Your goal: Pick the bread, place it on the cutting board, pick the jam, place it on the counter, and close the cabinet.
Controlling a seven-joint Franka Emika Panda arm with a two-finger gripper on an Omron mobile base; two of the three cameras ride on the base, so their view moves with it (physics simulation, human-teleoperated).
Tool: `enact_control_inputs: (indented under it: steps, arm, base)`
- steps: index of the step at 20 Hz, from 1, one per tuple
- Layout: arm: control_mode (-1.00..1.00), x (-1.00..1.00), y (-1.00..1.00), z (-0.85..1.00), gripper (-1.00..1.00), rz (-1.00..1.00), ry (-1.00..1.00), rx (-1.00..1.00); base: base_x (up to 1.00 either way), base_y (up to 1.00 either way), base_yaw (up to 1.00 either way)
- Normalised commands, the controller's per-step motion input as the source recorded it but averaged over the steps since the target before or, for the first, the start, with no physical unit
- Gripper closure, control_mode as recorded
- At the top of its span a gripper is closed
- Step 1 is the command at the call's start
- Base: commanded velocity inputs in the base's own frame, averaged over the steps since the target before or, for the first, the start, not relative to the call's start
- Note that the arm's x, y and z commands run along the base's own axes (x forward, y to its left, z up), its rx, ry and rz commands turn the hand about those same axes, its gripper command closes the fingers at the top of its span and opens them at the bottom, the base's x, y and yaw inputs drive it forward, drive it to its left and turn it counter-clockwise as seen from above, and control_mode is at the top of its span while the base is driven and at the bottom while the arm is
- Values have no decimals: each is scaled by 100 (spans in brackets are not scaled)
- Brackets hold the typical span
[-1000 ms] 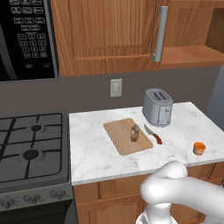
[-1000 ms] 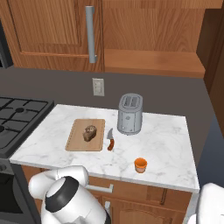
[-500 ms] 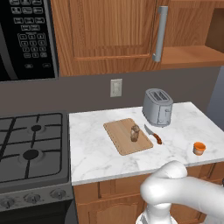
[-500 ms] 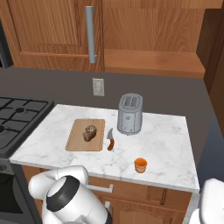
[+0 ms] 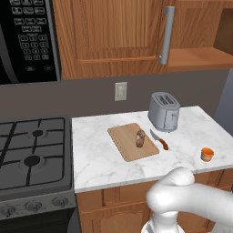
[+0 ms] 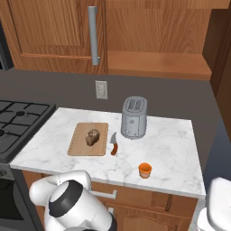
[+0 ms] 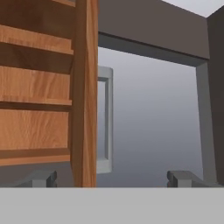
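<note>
The dark speckled bread (image 5: 140, 139) (image 6: 92, 136) lies on the tan cutting board (image 5: 132, 142) (image 6: 88, 139). The orange jam (image 5: 207, 154) (image 6: 145, 170) stands on the marble counter (image 5: 100, 154) (image 6: 171, 144) near its front right. The cabinet (image 5: 113, 36) (image 6: 49, 36) has its left door shut, and to the right a bare shelf (image 5: 200, 57) (image 6: 158, 63) shows. In the hand view my gripper (image 7: 111, 178) is open. An open cabinet door's edge (image 7: 85, 92) with its grey handle (image 7: 104, 118) stands between the fingertips (image 7: 41, 178), nearer the left one.
A silver toaster (image 5: 164, 111) (image 6: 134, 117) stands to the right of the board, towards the back. An orange-handled knife (image 5: 159, 140) (image 6: 114, 145) lies beside the board. A gas stove (image 5: 32, 154) (image 6: 18, 122) adjoins the counter's left end, under a black microwave (image 5: 27, 41).
</note>
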Motion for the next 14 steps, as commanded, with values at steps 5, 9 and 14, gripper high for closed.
enact_control_inputs:
  steps: [5, 9, 14]
  arm:
    - [-100, 15, 0, 0, -100, 0, -1, 0]
    - [-100, 10, 0, 0, -100, 0, -2, 0]
    - [-100, 8, -1, 0, -100, 0, -2, 0]
  base:
    - [0, 0, 0]
    - [0, 0, 0]
    - [0, 0, 0]
